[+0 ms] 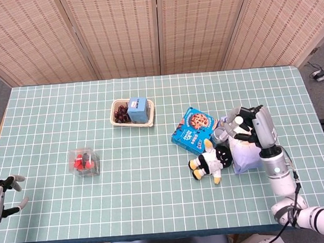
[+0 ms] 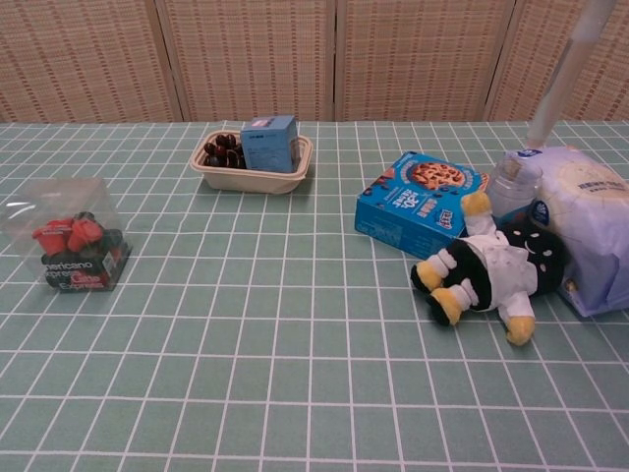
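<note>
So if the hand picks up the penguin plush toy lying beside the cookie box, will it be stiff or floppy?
Probably floppy: the penguin plush toy lies slumped on its back, limbs splayed. It looks soft and light, and unlikely to roll or break.

A tight cluster crowds the right side of the table point(image 1: 168, 210): a plush penguin point(image 1: 212, 160) lies against a pale bag point(image 1: 243, 149), with a blue cookie box point(image 1: 194, 129) just beside both, leaving no gap between them. The right hand point(image 1: 245, 128) hovers above the bag, fingers nearly closed. Open cloth runs across the middle and front. A tray point(image 1: 132, 112) holding a small blue box point(image 1: 137, 106) stands farther back; a clear packet point(image 1: 85, 162) sits alone at left, well apart from the left hand point(image 1: 2, 200) at the table's edge.
</note>
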`<action>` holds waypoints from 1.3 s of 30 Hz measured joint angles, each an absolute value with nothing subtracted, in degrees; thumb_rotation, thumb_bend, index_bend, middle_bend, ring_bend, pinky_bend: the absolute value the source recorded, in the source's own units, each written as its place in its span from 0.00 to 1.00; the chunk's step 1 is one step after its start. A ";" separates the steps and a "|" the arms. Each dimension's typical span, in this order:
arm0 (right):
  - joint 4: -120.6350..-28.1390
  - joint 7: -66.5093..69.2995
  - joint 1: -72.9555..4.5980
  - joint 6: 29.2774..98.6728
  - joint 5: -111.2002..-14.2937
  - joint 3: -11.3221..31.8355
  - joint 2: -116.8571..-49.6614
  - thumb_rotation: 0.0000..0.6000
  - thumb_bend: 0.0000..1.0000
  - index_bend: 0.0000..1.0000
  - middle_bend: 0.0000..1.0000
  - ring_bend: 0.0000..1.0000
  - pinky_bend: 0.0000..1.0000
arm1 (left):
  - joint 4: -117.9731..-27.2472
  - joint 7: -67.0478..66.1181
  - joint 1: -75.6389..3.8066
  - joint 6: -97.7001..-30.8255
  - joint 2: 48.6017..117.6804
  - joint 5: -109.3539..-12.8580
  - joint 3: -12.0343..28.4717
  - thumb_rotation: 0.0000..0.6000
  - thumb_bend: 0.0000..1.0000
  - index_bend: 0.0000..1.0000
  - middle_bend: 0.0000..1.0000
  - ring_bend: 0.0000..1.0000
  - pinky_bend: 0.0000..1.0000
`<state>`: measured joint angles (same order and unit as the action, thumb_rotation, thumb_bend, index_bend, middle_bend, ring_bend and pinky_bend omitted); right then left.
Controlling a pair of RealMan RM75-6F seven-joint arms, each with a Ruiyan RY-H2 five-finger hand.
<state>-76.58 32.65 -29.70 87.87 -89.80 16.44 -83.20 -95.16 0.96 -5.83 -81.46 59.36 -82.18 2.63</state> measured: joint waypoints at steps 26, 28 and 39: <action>-57.58 37.43 -33.37 83.60 -85.54 16.47 -92.84 1.00 0.59 0.70 1.00 1.00 1.00 | -95.11 1.83 -5.81 -81.29 59.20 -81.98 2.68 1.00 0.22 0.46 0.51 0.44 0.55; -56.58 37.91 -33.54 83.28 -85.40 16.30 -93.48 1.00 0.59 0.70 1.00 1.00 1.00 | -95.17 1.95 -5.77 -81.41 59.15 -82.05 2.68 1.00 0.22 0.46 0.51 0.44 0.55; -51.20 40.44 -33.95 81.71 -84.89 14.92 -97.11 1.00 0.59 0.70 1.00 1.00 1.00 | -95.24 2.39 -5.64 -81.64 58.95 -82.38 2.60 1.00 0.22 0.46 0.51 0.44 0.55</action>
<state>-51.20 40.44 -33.95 81.71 -84.89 14.92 -97.11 -95.24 2.39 -5.64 -81.64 58.95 -82.38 2.60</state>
